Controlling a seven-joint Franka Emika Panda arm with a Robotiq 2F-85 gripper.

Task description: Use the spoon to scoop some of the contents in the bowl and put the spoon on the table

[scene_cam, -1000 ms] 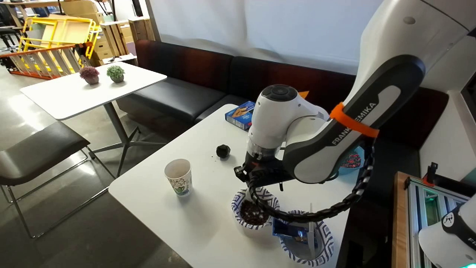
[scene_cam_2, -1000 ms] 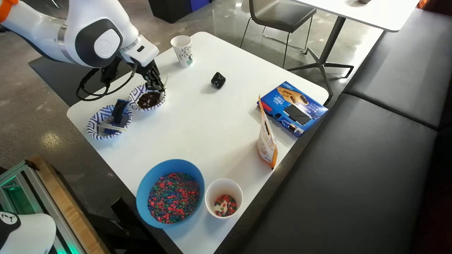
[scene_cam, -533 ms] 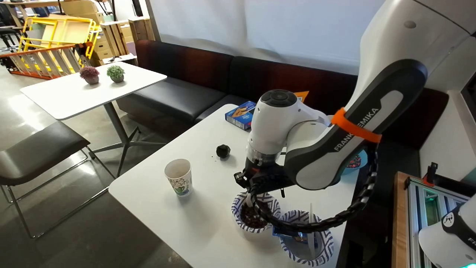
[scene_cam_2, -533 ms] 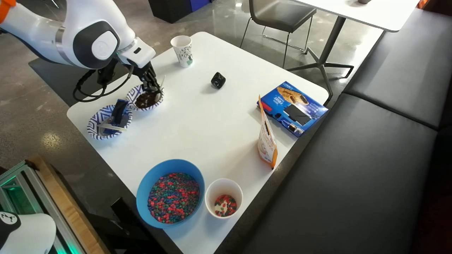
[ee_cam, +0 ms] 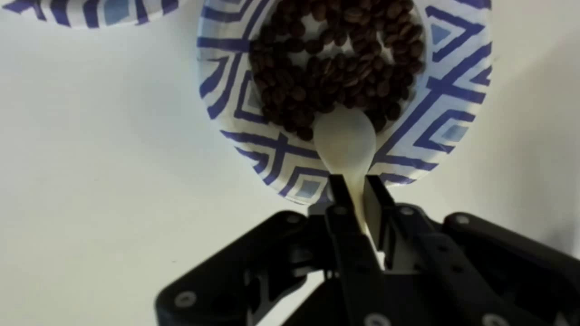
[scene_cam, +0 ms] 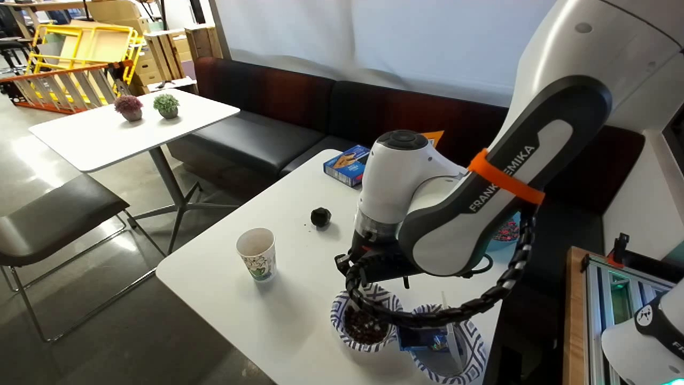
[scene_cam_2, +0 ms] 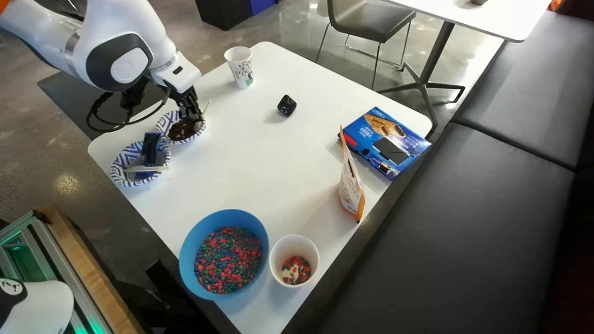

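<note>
The spoon [ee_cam: 345, 140] is cream-white. My gripper [ee_cam: 355, 179] is shut on its handle, which also shows in an exterior view [scene_cam_2: 207, 105]. The spoon's tip meets the near edge of the contents [ee_cam: 335, 77], dark brown beans, inside the patterned bowl [ee_cam: 235, 149]. No beans show on the spoon's visible side. In both exterior views my gripper [scene_cam_2: 197, 116] is over the rim of the bowl [scene_cam_2: 162, 123], [scene_cam: 339, 321]. In an exterior view the arm and cable hide most of the spoon and fingertips. The bowl stands on the white table [scene_cam_2: 241, 171].
A second patterned bowl [scene_cam_2: 119, 162] with a blue wrapper [scene_cam_2: 149, 148] and a white utensil [scene_cam_2: 148, 169] touches or nearly touches the first. A paper cup [scene_cam_2: 241, 69], black object [scene_cam_2: 287, 105], blue box [scene_cam_2: 385, 141], pouch [scene_cam_2: 351, 190], blue bowl [scene_cam_2: 185, 255] and white cup [scene_cam_2: 301, 241] stand around.
My gripper with the spoon has moved lower and towards the second patterned bowl. The bean bowl has slid the same way, and the second bowl has shifted slightly with it.
</note>
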